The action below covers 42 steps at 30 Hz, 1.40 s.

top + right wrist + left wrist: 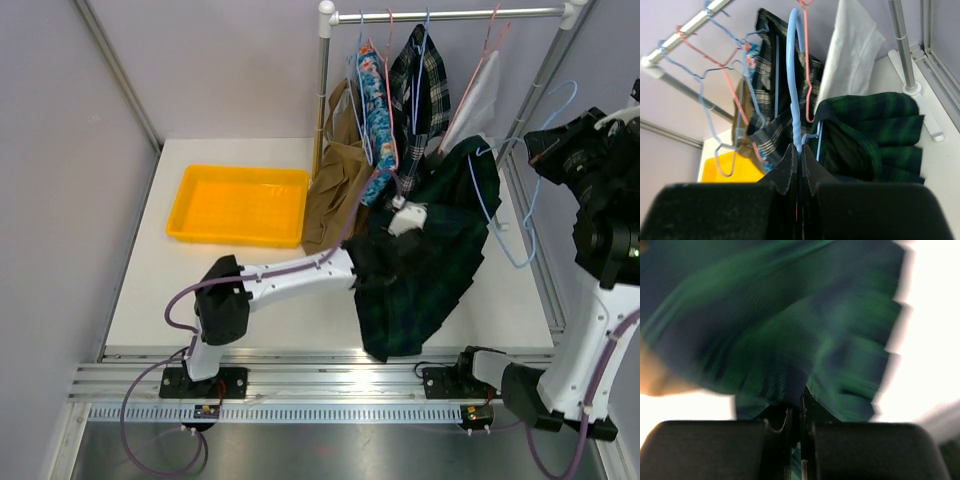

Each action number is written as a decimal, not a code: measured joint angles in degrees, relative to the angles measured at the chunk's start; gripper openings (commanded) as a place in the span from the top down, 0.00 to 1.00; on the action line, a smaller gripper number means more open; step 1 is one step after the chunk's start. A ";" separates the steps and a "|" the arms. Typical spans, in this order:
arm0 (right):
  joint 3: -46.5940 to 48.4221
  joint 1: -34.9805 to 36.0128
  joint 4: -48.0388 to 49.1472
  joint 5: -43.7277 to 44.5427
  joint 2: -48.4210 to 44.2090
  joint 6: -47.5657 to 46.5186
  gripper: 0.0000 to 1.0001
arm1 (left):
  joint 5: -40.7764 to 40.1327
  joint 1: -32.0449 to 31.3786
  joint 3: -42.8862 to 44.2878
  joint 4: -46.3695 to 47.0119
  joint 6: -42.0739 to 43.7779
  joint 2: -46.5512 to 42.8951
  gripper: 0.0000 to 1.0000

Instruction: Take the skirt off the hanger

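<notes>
Item: green tartan pleated skirt [430, 270], spread over the middle-right of the table [200, 290], top edge raised against a light-blue wire hanger [792, 70] at its 1 o'clock.
Left gripper [800, 412]: pinched tight on the skirt's cloth.
Right gripper [799, 152]: clamped on the hanger's neck.
Surroundings: clothes rail [450, 14] at 12 o'clock, crowded close behind the skirt with a tan garment [330, 190], blue floral garment [375, 110], checked shirt [420, 80], white cloth [482, 95] and pink hangers [806, 75]. Yellow tray [240, 172] at 9 o'clock.

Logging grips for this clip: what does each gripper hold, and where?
Left gripper: green tartan skirt, by a pinched fold of cloth. Right gripper: blue hanger, by its twisted neck.
</notes>
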 measured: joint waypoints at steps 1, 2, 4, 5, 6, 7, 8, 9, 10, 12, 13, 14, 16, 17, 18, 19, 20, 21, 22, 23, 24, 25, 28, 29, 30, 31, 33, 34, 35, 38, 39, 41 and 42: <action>0.02 0.00 -0.22 -0.13 -1.53 0.44 1.00 | 1.25 3.30 0.46 -0.66 0.35 0.55 1.00; 0.02 0.00 -0.50 -0.35 -3.19 1.03 1.00 | 2.32 6.45 0.48 -1.66 0.50 0.63 1.00; 0.09 0.00 -0.61 -0.50 -6.80 2.32 1.00 | 3.61 11.52 0.35 -3.82 0.70 0.63 1.00; 0.37 0.00 -0.31 -0.48 -8.63 3.10 1.00 | 3.98 13.20 -0.28 -4.07 0.83 0.52 1.00; 1.11 0.00 0.09 -0.44 -10.12 3.72 1.00 | 4.39 14.19 -1.53 -4.02 0.87 0.15 1.00; 2.27 0.00 0.28 -0.35 -11.32 4.28 1.00 | 4.76 14.53 -3.82 -3.41 0.87 -0.50 1.00; 4.37 0.00 0.17 -0.33 -12.24 4.72 1.00 | 5.03 14.47 -6.88 -2.78 0.85 -1.60 1.00; 6.73 0.00 0.57 -0.31 -12.90 5.07 1.00 | 5.40 13.94 -10.10 -2.69 0.85 -2.86 1.00; 8.72 0.00 0.79 -0.35 -13.14 5.35 1.00 | 5.68 13.11 -13.77 -2.23 0.61 -4.24 1.00; 11.89 0.00 2.25 -0.39 -13.44 5.77 1.00 | 6.19 10.93 -20.85 -1.46 -0.46 -7.37 1.00; 12.68 0.00 3.21 -0.42 -13.49 5.88 1.00 | 6.23 9.42 -24.26 -1.49 -1.20 -9.27 1.00; 12.83 0.00 3.76 -0.44 -13.49 5.97 1.00 | 6.05 7.96 -27.21 -2.08 -1.97 -11.30 1.00; 12.22 0.00 3.87 -0.44 -12.96 5.88 1.00 | 4.59 4.09 -32.02 -3.98 -3.80 -16.55 1.00; 11.50 0.00 3.91 -0.39 -12.50 5.66 1.00 | 3.63 2.23 -33.29 -5.22 -4.81 -18.95 1.00; 10.62 0.00 3.85 -0.33 -11.80 5.35 1.00 | 2.34 0.11 -34.12 -7.41 -6.16 -22.18 1.00; 9.29 0.00 4.04 0.00 -11.02 5.01 1.00 | 1.42 -2.05 -34.25 -9.94 -7.82 -25.44 1.00; 7.65 0.00 4.28 0.26 -10.25 4.72 1.00 | 0.50 -3.56 -34.21 -12.02 -9.55 -28.92 1.00; 5.84 0.00 4.52 0.61 -9.42 4.39 1.00 | -0.55 -4.22 -34.05 -14.23 -11.04 -32.30 1.00; 3.74 0.00 4.94 0.94 -8.57 4.17 1.00 | -1.81 -4.17 -33.48 -16.98 -12.28 -35.54 1.00; 1.64 0.00 5.42 1.38 -7.80 3.96 1.00 | -3.17 -3.67 -32.74 -19.30 -13.00 -38.45 1.00; -0.31 0.00 5.75 1.81 -7.02 3.76 1.00 | -4.48 -2.36 -31.65 -21.81 -13.16 -41.40 1.00; -1.90 0.00 6.14 2.05 -6.16 3.50 1.00 | -5.33 -1.05 -30.64 -23.50 -13.07 -43.06 1.00; -4.50 0.00 7.13 2.21 -2.60 2.60 1.00 | -7.48 6.51 -26.43 -27.50 -9.66 -46.73 1.00; -5.49 0.00 7.63 2.21 -1.79 2.36 1.00 | -7.82 9.60 -24.94 -28.06 -7.82 -47.21 1.00; -6.58 0.00 8.09 2.19 -1.25 2.14 1.00 | -8.02 13.16 -23.34 -28.35 -5.44 -47.39 1.00; -7.63 0.00 8.68 2.19 -1.11 1.97 1.00 | -7.93 16.87 -21.51 -28.68 -2.82 -47.32 1.00; -9.60 0.00 9.53 2.21 -1.09 1.46 1.00 | -7.08 23.91 -17.18 -28.55 2.38 -46.49 1.00; -10.32 0.00 10.14 2.23 -1.18 1.27 1.00 | -6.10 28.02 -14.10 -28.55 5.07 -45.51 1.00; -10.86 0.00 10.73 2.25 -1.25 0.92 1.00 | -4.46 31.78 -10.29 -28.89 7.63 -43.91 1.00; -12.22 0.00 12.59 2.60 -1.31 -0.02 1.00 | -0.55 42.32 3.91 -27.76 14.05 -36.30 1.00; -12.90 0.00 13.46 3.15 -1.31 -0.48 1.00 | 0.70 45.13 9.90 -27.67 16.00 -32.76 1.00; -13.86 0.00 14.51 3.63 -1.36 -0.98 1.00 | 2.93 49.13 22.53 -27.87 19.23 -25.31 1.00; -14.47 0.00 14.88 3.80 -1.38 -1.29 1.00 | 3.69 50.31 27.93 -27.47 20.26 -22.14 1.00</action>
